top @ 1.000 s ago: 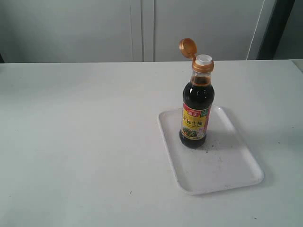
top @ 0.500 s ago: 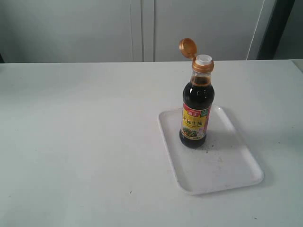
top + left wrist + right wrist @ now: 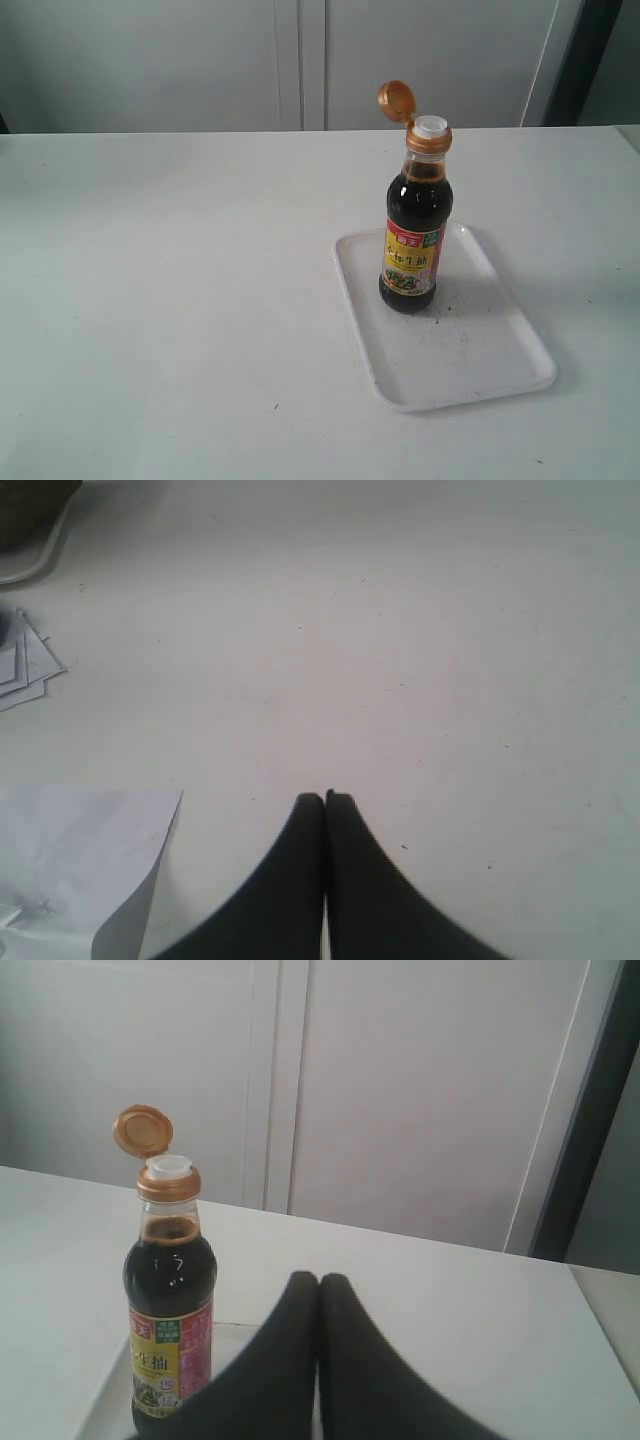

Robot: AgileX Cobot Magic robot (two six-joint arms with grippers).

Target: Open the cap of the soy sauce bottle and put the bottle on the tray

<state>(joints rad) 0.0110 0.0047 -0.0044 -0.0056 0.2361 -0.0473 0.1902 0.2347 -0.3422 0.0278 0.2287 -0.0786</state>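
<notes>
Left end effector [image 3: 325, 798] and right end effector [image 3: 319, 1278] are pinched together, empty. Soy sauce bottle [image 3: 412, 240], cap [image 3: 397, 100] open, stands toward the 11 o'clock part of the tray [image 3: 480, 350], which the right wrist view mostly hides.

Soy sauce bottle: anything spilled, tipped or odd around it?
Nothing serious. The soy sauce bottle stands upright on the tray, cap flipped back on its hinge. Only oddity: a few dark specks on the tray beside the bottle's base, possibly drips.
</notes>
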